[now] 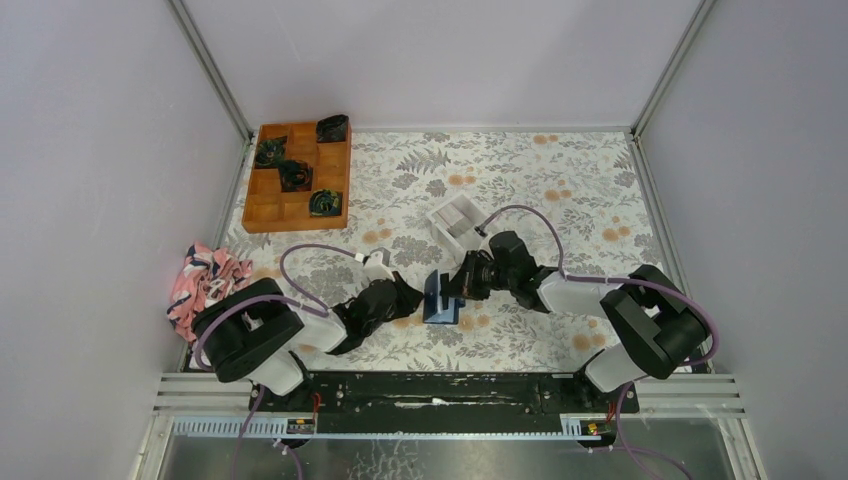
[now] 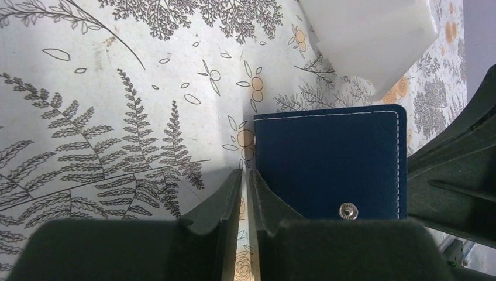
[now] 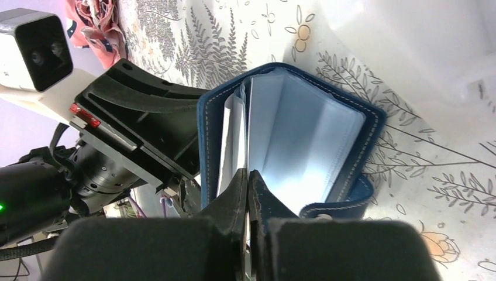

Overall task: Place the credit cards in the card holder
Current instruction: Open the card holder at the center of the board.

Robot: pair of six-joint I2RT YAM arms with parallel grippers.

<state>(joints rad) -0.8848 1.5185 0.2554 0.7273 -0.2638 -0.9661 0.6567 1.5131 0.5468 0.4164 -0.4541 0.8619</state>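
Card holder point(image 2: 330, 158): navy outer face, leather-like, matt, fine grain, white stitched edge. Snap stud point(image 2: 348, 211): bright metal, glossy. Inner sleeves point(image 3: 304, 140): clear bluish plastic film, shiny. Credit card point(image 3: 233, 137) among sleeves: white, smooth, plastic-looking. Left gripper point(image 2: 245, 175), right gripper point(image 3: 247, 174): dark hard plastic, matt. Table covering point(image 2: 117, 117): fern-and-flower print, smooth, low sheen. Box point(image 2: 374, 41): white plastic, smooth. Tray point(image 1: 270, 205): orange wood, satin finish. Bundle point(image 1: 205, 280): pink patterned cloth.

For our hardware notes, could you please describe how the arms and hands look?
The left arm and right arm have black joints, white link shells and a looping purple cable each. The left hand and right hand have tapered black fingers.
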